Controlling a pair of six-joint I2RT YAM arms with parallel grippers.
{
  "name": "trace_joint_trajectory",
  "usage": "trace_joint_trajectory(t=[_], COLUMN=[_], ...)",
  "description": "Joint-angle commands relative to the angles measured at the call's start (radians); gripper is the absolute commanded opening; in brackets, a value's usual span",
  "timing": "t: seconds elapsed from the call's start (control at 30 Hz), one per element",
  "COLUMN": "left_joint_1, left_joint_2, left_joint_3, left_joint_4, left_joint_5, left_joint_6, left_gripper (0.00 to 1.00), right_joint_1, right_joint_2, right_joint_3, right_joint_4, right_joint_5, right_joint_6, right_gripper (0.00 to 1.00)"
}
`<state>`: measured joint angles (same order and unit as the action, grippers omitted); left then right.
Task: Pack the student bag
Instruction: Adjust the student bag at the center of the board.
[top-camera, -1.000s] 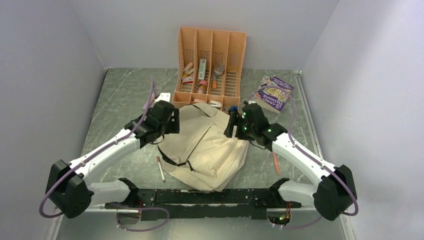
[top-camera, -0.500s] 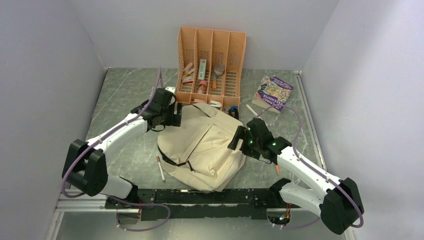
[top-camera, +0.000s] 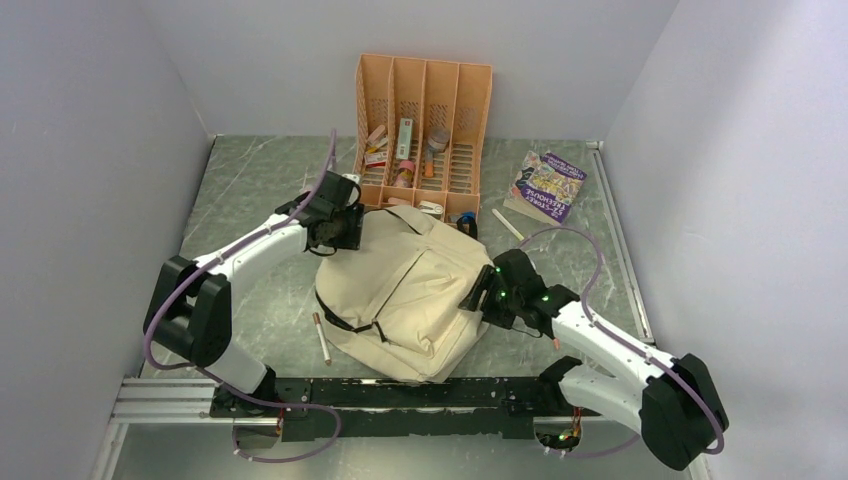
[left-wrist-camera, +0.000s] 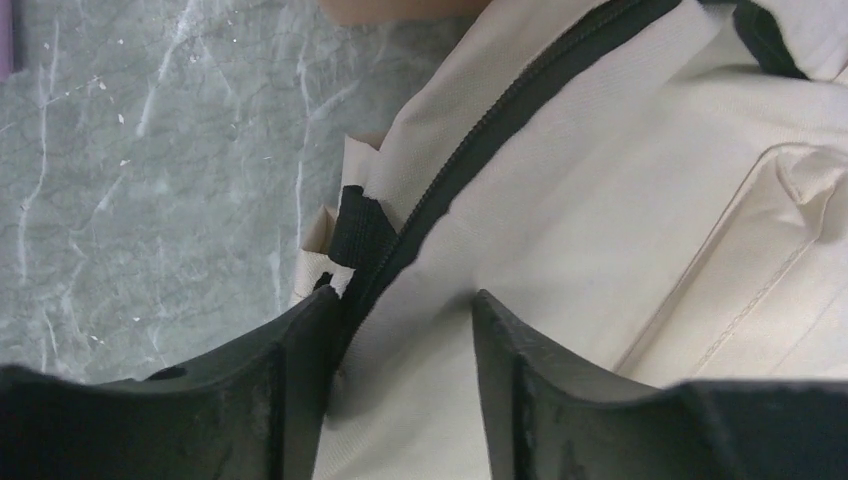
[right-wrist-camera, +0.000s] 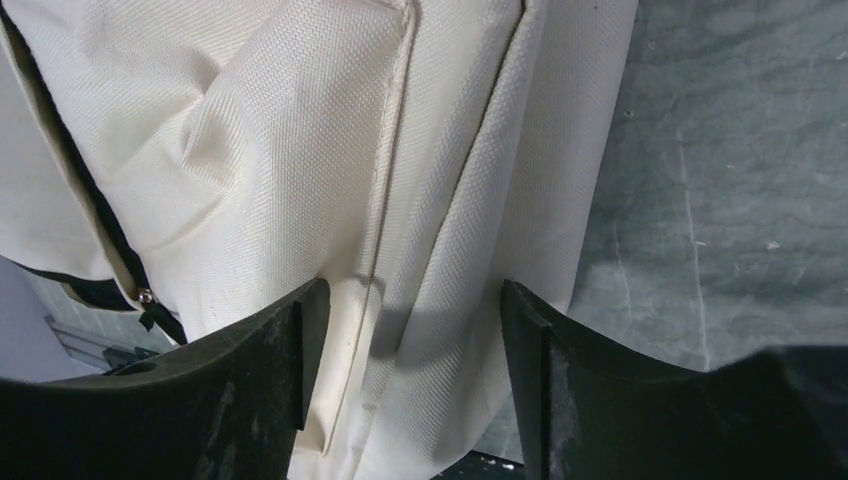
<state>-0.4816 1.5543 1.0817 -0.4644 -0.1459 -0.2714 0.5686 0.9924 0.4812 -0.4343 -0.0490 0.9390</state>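
The cream-beige student bag (top-camera: 410, 290) lies flat in the middle of the table, front pocket up, with black straps at its lower left. My left gripper (top-camera: 340, 232) is at the bag's back-left corner. In the left wrist view its jaws (left-wrist-camera: 402, 305) are open and astride the bag's fabric (left-wrist-camera: 620, 250), just beside the black zipper (left-wrist-camera: 500, 120). My right gripper (top-camera: 478, 298) is at the bag's right edge. In the right wrist view it (right-wrist-camera: 412, 295) is open, with a fold of the bag (right-wrist-camera: 300, 130) between the fingers.
An orange slotted organiser (top-camera: 425, 110) with several small items stands at the back. A purple book (top-camera: 548, 186) lies back right, with a white pen (top-camera: 506, 224) near it. A pen (top-camera: 321, 338) lies left of the bag. An orange pencil (top-camera: 551, 325) lies by the right arm.
The left gripper has moved a little back and right onto the bag's back-left corner. The right gripper has moved from the bag's back-right corner toward me along its right edge.
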Motion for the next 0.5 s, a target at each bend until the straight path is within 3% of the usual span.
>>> trace_joint_trajectory(t=[0.0,0.1,0.3,0.37,0.47], left_joint_1=[0.008,0.008,0.008,0.008,0.006], left_joint_2=[0.0,-0.001,-0.079,-0.117,-0.169], left_joint_3=[0.015,0.017,0.028,0.046,0.079], left_joint_4=[-0.015,-0.02,-0.038,-0.047,-0.065], left_joint_5=[0.06,0.078,0.162,0.212,0.339], left_joint_6=[0.012,0.016,0.035,0.047,0.072], left_gripper=[0.48,0.31,0.06,0.05,0.05], right_joint_1=[0.003,0.002,0.002,0.002,0.003], right_joint_2=[0.025,0.029,-0.075,-0.111,-0.128], right_joint_3=[-0.01,0.01,0.111,0.176,0.3], right_joint_4=[0.092,0.091,-0.002,-0.038,-0.082], right_joint_5=[0.01,0.026,0.134,0.165,0.195], right_joint_6=[-0.001,-0.021,-0.112,-0.167,-0.255], right_gripper=[0.6,0.5,0.08,0.0,0.0])
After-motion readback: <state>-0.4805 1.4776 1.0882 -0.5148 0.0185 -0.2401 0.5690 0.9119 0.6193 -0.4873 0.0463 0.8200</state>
